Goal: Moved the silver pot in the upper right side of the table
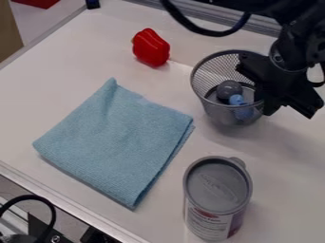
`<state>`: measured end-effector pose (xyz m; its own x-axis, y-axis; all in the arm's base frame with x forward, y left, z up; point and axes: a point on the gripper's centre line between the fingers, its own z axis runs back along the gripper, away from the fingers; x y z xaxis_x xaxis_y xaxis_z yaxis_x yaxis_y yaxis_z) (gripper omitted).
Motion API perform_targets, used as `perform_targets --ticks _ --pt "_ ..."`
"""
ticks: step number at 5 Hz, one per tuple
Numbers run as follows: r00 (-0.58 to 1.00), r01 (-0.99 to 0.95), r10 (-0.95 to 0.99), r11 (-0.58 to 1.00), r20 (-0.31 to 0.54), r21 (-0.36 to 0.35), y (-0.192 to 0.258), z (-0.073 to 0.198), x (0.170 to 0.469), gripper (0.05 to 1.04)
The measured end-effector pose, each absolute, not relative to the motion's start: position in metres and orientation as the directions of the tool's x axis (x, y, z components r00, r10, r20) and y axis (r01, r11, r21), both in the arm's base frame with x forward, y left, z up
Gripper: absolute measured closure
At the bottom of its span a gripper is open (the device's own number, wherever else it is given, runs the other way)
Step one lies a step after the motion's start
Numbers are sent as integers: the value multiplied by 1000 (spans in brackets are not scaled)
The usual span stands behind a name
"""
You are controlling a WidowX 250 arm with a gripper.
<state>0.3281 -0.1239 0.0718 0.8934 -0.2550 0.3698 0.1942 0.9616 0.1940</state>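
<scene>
The black gripper [274, 89] is at the upper right, over the right rim of the silver wire-mesh pot [215, 111], and it hides part of that rim. The pot stands upright on the table. Inside it lie a dark grey ball [229, 89] and a small blue object [238, 104]. Whether the gripper holds the rim cannot be made out.
A folded light-blue cloth [117, 137] lies left of the pot. A red toy pepper [151, 47] sits at the upper left of the pot, and a lidded can [217, 197] stands below it. The white table [70, 73] has a metal-edged border.
</scene>
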Motion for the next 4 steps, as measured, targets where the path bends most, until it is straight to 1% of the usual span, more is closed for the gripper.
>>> perform_targets --ticks 1,2,3,4 --pt "893 197 -260 960 369 198 -123 71 332 1026" --pt "903 191 -256 959 345 211 -119 61 336 1026" --pt "912 186 -250 959 326 215 -116 61 338 1026" --pt "930 157 -226 957 289 242 -111 55 342 1004"
